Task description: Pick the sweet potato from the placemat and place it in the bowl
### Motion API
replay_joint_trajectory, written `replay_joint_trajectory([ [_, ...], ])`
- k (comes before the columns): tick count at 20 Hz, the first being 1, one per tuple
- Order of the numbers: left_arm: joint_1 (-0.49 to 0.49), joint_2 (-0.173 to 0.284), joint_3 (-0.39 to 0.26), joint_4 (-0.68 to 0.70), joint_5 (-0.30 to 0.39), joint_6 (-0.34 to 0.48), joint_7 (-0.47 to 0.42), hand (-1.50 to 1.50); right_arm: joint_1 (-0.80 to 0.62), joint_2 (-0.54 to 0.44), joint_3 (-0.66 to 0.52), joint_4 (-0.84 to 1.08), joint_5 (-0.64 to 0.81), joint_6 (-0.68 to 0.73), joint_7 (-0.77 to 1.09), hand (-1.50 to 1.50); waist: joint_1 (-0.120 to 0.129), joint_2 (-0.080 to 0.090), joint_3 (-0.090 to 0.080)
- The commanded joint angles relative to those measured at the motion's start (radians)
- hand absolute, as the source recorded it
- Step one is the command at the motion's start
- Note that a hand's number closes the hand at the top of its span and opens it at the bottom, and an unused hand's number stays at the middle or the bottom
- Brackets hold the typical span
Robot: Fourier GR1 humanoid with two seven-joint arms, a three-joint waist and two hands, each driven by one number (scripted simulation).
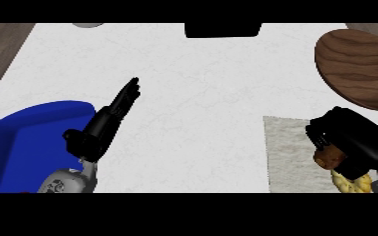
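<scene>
Brown and knobbly, the sweet potato (pixel 330 156) sits at the placemat's (pixel 288 150) right side, with the right hand (pixel 347 137) curled round its top and hiding most of it, so its long axis cannot be read. The wooden bowl (pixel 353 67) lies up from the placemat, close to that hand. Well left of the placemat, the left hand (pixel 111 117) hovers above the white surface (pixel 207 80) with fingers straight, holding nothing.

One head view looks steeply down, close over the white counter (pixel 207 95)
</scene>
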Motion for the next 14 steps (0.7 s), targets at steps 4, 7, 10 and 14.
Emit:
replay_joint_trajectory([
  [4,0.028,-0.013,-0.013,0.008,-0.023,0.008,-0.033,0.00,0.023,-0.048,-0.349,-0.027,-0.391,-0.043,-0.271,1.50,-0.013,0.002,-0.003],
  [7,-0.003,0.038,0.040,-0.015,0.022,-0.040,0.006,0.00,0.003,-0.078,-0.488,0.077,-0.553,0.044,-0.328,1.50,0.006,0.006,-0.003],
  [10,0.003,0.011,0.002,-0.046,0.002,-0.037,0.018,0.00,-0.085,-0.094,-0.536,0.210,-0.619,0.123,-0.282,1.50,0.033,0.011,-0.003],
  [14,-0.010,-0.003,0.013,-0.060,0.003,-0.053,0.044,0.00,-0.250,-0.135,-0.516,0.369,-0.567,0.103,-0.216,1.50,0.043,0.012,-0.003],
])
